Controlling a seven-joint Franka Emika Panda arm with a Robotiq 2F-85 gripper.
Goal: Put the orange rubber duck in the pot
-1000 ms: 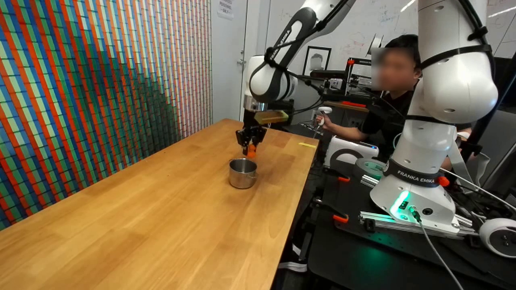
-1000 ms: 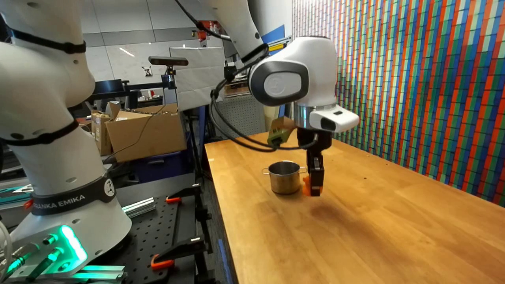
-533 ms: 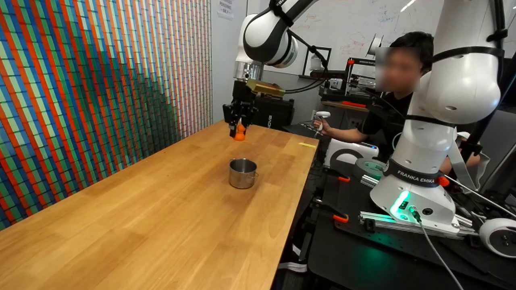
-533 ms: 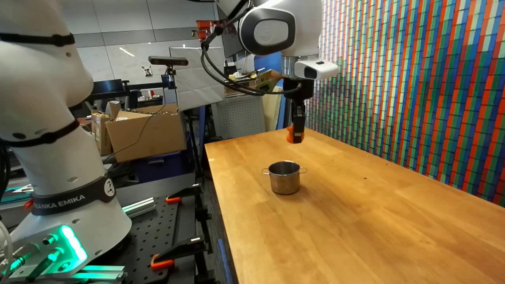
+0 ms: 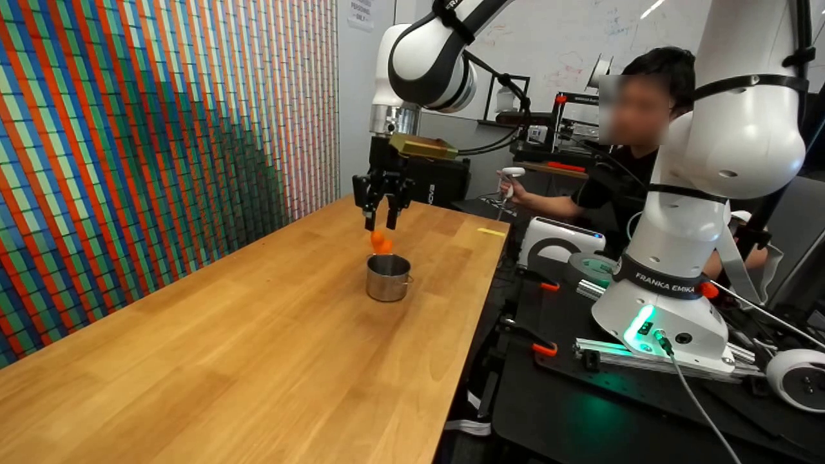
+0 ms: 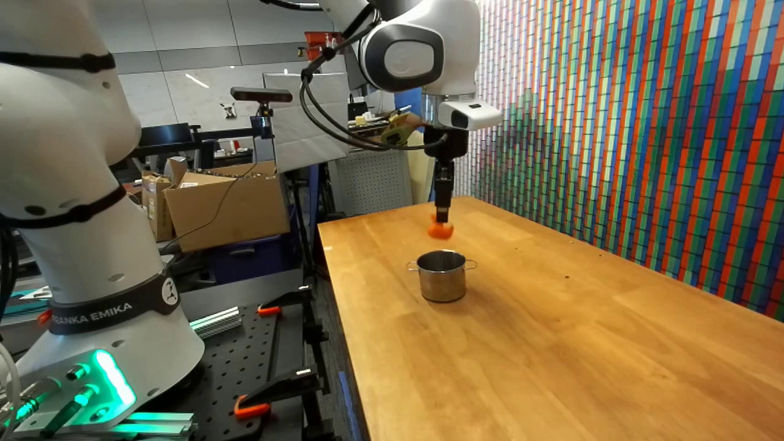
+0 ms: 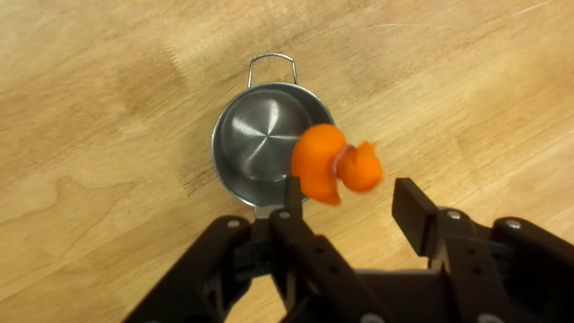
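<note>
Looking beneath our Robotiq gripper — jaws spread — we see the orange rubber duck in midair just below, the two-handled metal pot farther down.

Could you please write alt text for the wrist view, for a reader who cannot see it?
Seen from above, an orange duck is in mid-air beneath the open gripper, covering part of the right edge of a metal pot. The pot stands on a wooden table.
</note>
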